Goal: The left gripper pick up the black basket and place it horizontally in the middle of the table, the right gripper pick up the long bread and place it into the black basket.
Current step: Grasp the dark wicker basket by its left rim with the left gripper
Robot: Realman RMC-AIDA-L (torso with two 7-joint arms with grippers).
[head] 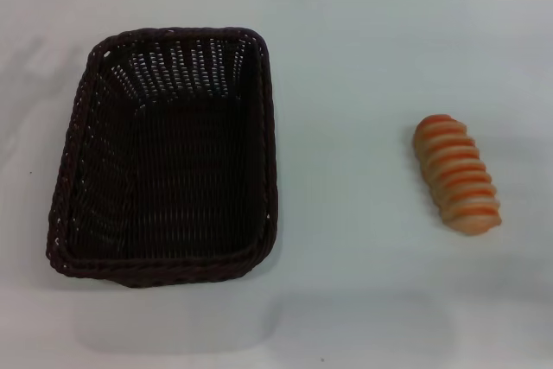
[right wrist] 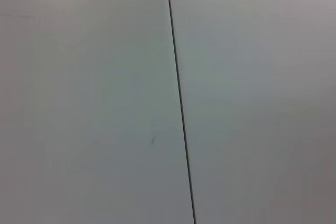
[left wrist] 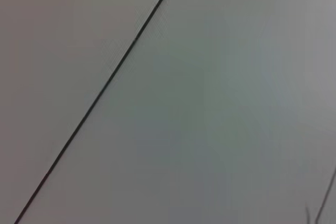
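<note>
Looking down from the head, we see the black basket (head: 164,157) on the left of the table (head: 363,58), lying lengthwise away from us, and the long bread (head: 456,174) well apart on the right. Neither gripper appears anywhere, so we cannot tell how they stand to the basket and bread.
</note>
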